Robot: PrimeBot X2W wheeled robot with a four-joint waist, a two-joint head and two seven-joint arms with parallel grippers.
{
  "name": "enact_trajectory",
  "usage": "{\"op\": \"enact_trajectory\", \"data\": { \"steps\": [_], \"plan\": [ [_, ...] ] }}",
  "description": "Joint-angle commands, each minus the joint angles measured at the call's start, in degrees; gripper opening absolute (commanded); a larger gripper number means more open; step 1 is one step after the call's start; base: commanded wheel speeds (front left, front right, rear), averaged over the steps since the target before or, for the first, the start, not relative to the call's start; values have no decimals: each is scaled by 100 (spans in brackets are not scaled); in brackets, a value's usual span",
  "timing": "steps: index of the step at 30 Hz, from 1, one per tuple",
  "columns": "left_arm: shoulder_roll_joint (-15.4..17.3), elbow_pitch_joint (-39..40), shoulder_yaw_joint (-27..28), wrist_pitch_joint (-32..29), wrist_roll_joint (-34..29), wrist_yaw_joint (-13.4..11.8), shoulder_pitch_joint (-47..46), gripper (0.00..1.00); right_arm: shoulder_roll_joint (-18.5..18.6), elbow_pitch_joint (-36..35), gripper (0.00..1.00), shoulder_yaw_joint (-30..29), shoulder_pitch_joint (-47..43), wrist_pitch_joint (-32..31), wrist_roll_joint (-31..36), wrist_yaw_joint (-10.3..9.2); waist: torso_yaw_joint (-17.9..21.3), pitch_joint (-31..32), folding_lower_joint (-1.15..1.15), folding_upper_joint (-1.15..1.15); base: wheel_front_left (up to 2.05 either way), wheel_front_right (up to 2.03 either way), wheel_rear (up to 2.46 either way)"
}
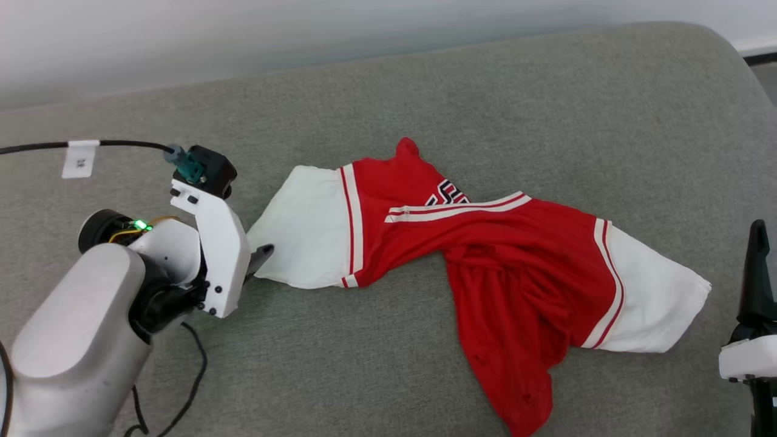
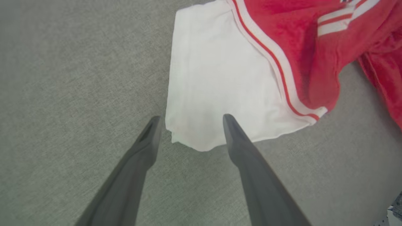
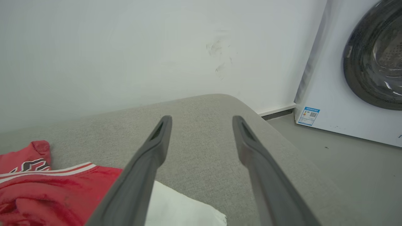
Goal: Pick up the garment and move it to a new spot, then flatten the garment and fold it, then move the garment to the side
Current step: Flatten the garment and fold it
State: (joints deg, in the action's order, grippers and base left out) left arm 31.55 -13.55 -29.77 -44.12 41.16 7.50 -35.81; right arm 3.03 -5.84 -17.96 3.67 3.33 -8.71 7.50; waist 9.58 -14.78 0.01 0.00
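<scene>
Wide grey upholstered cushion fills the scene, with a pale wall behind it and a white washing machine on the floor past its rounded end. Across the middle of the cushion lies the garment, rumpled and twisted, with a white sleeve out at each end, the red body bunched between them and a scrap of black-white lettering showing. Left gripper is right at the left sleeve's corner, fingers spread wide. One finger is beside the sleeve edge and the other is over the white cloth, but contact is hard to call. Right gripper is also spread wide with nothing between its fingers, just off the right sleeve. A black cable with a white tag runs to the left wrist.
</scene>
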Motion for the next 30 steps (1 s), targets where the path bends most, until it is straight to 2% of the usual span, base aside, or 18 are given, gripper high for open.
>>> {"op": "enact_trajectory", "data": {
  "steps": [1, 4, 11, 12, 14, 15, 21, 30],
  "plan": [
    [49, -55, -49, -69, -16, -8, -49, 100, -21, 28, 100, 18, 112, 50, -62, -2, 93, -99, -1, 0, 0, 0, 0],
    [150, -264, -224, -335, -92, -8, -222, 100, -22, 161, 100, 72, 125, 137, -121, -2, 168, -201, -1, 0, 0, 0, 0],
    [100, -712, -547, -573, 2, -8, -167, 100, -22, 365, 100, 140, 238, 279, -135, -2, 224, -350, -1, 0, 0, 0, 0],
    [99, -767, -602, -599, 21, -8, -142, 78, -21, 381, 100, 150, 245, 290, -125, -2, 221, -365, -1, 0, 0, 0, 0],
    [110, -875, -628, -510, 41, -8, -111, 2, -22, 418, 100, 174, 242, 295, -99, -2, 205, -391, -1, 0, 0, 0, 0],
    [102, -935, -604, -450, 60, -9, -109, 0, -21, 428, 100, 175, 252, 302, -82, -2, 191, -398, -1, 0, 0, 0, 0],
    [184, -1031, -441, 115, 100, -22, -49, 0, -22, 484, 100, 198, 254, 239, 36, -2, 37, -277, -1, 0, 0, 0, 0],
    [448, -286, 4, 1153, 214, -242, 587, 0, -20, 460, 100, 259, 14, -142, 241, -2, -353, 217, -1, 0, 0, 0, 0]
  ]
}}
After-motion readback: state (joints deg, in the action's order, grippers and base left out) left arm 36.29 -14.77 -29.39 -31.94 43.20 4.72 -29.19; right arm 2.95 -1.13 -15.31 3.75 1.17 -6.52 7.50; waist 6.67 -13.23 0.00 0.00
